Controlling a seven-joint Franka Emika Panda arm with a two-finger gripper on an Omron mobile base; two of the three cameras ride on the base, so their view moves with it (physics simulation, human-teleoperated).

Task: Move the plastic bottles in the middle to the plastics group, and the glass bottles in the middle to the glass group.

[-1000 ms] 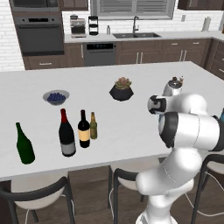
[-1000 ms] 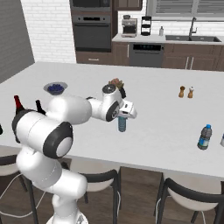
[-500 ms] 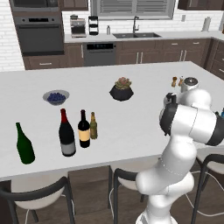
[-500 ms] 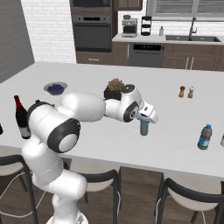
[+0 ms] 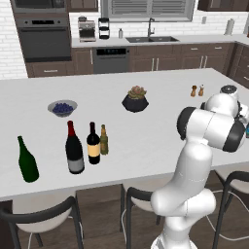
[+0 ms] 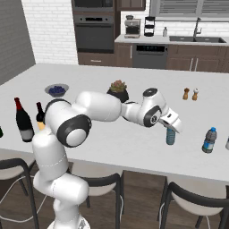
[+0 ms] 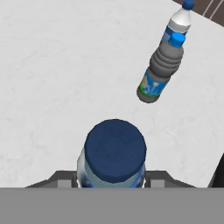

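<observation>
My gripper (image 6: 171, 126) is shut on a small translucent blue plastic bottle (image 6: 171, 136) and holds it upright by the neck, low over the right part of the counter. In the hand view its dark blue cap (image 7: 115, 150) sits between my fingers (image 7: 159, 176). The plastics group stands just to the right: a blue-capped bottle (image 6: 208, 140) and a second one behind it (image 7: 177, 22); the nearer shows grey in the hand view (image 7: 158, 75). Far left stand the black wine bottle with tan label (image 5: 93, 144), the slim olive-brown bottle (image 5: 103, 140), the red-topped bottle (image 5: 74, 149) and the green bottle (image 5: 27, 160).
A dark pot with a plant (image 5: 135, 99) and a bowl of blueberries (image 5: 62, 107) sit mid-counter. Two small shakers (image 6: 191, 94) stand toward the back right. Bar stools (image 6: 192, 203) line the near counter edge. My own arm hides part of the wine bottle in the right base view.
The arm has swung to the right along the counter with the blue bottle in its grip, bringing it close to the plastic bottles. The bottles at the left have stayed put.
</observation>
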